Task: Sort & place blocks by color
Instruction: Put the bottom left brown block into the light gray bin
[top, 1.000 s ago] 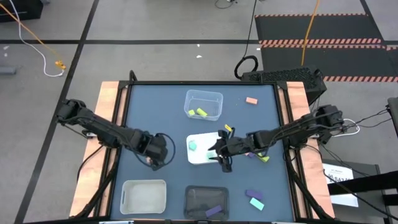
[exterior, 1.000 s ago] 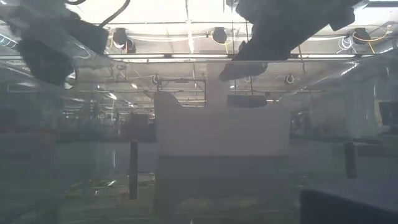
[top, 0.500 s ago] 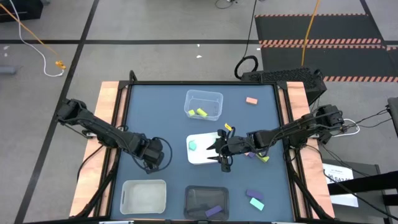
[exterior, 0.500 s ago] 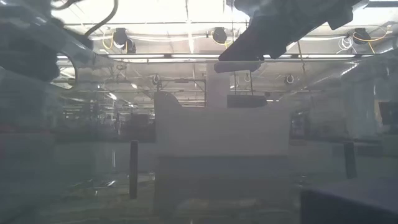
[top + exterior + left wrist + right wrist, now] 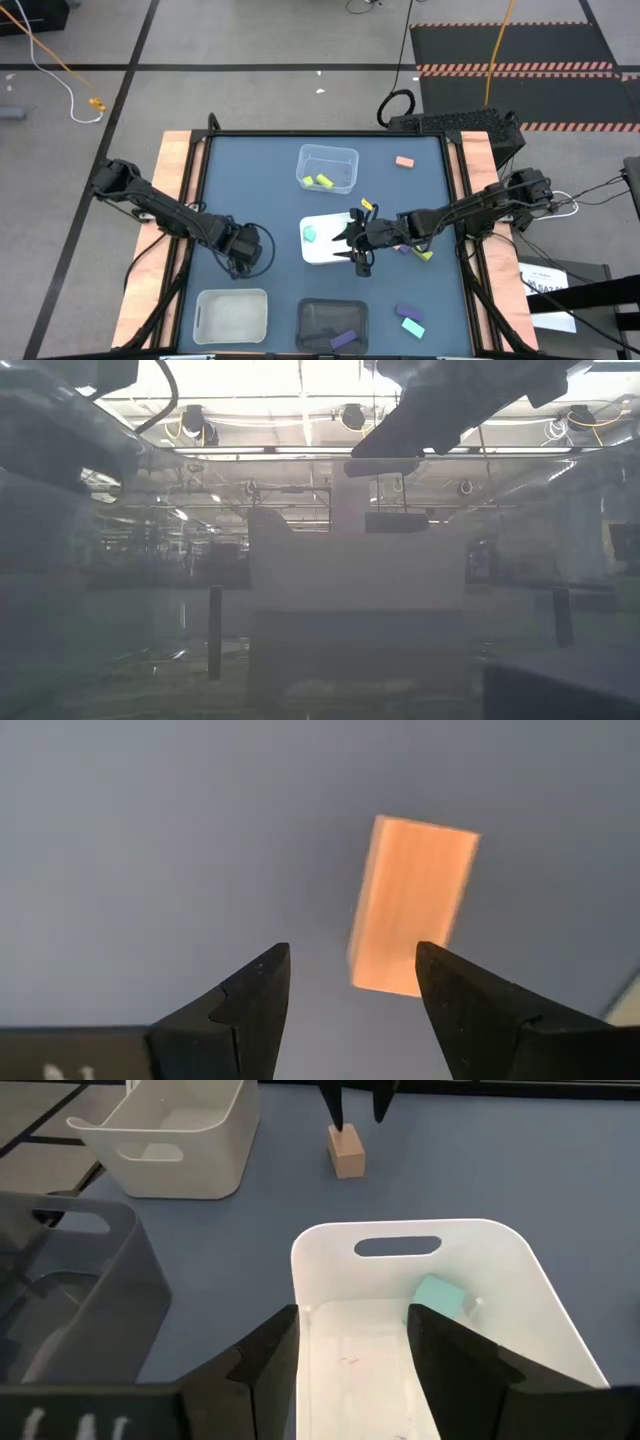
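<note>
Left gripper (image 5: pixel 350 985) hangs low over the tabletop (image 5: pixel 250 170), fingers apart, with an orange block (image 5: pixel 412 905) lying flat just beyond the tips and nothing pinched between them. From the right wrist view that same block (image 5: pixel 346 1152) sits right beneath those dark fingers, beside a white bin (image 5: pixel 165 1135).

Over to the right gripper (image 5: pixel 358 243): it's poised above the right edge of the white tray (image 5: pixel 318 255) in the middle, fingers spread, empty. One teal block (image 5: pixel 310 233) rests inside that tray, toward its left wall.

Elsewhere, the clear tray (image 5: pixel 328 168) at the back holds yellow-green blocks (image 5: pixel 318 181). A salmon block (image 5: pixel 404 161) lies alone on the tabletop to its right. The black tray (image 5: pixel 332 325) at the front carries a purple block (image 5: pixel 343 339). Off to its right, a purple bar (image 5: pixel 408 313) and a teal bar (image 5: pixel 412 327) lie side by side. A yellow-green piece (image 5: pixel 424 255) shows just under the right arm.
</note>
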You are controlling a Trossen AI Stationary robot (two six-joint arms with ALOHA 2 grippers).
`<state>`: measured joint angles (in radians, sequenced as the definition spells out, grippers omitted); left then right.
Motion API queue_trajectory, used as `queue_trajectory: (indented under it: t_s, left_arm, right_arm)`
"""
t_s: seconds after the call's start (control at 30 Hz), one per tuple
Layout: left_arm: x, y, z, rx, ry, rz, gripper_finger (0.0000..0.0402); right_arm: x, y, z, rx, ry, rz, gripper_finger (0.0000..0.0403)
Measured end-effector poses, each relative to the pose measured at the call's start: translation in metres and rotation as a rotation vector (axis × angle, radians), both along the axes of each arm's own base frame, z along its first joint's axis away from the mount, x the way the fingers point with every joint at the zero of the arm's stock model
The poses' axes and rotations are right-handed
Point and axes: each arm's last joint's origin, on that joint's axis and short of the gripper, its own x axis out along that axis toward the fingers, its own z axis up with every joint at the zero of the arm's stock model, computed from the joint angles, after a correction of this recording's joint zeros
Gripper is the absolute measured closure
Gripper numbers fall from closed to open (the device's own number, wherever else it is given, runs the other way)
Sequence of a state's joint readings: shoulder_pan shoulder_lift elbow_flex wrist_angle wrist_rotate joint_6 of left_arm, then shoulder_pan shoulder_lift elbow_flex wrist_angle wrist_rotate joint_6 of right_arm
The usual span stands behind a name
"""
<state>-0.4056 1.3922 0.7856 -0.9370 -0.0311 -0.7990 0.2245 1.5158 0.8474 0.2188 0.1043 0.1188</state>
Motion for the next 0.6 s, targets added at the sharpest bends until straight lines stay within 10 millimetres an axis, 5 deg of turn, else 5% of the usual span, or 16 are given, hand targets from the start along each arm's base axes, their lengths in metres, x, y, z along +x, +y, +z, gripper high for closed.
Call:
queue_trajectory:
  t_s: [0.6]
  left_arm:
    - [0.010,-0.008,-0.002,-0.015,-0.120,-0.028,0.0183]
  right_arm:
    - [0.000,0.000,0.000,0.000,0.000,0.000,0.0222]
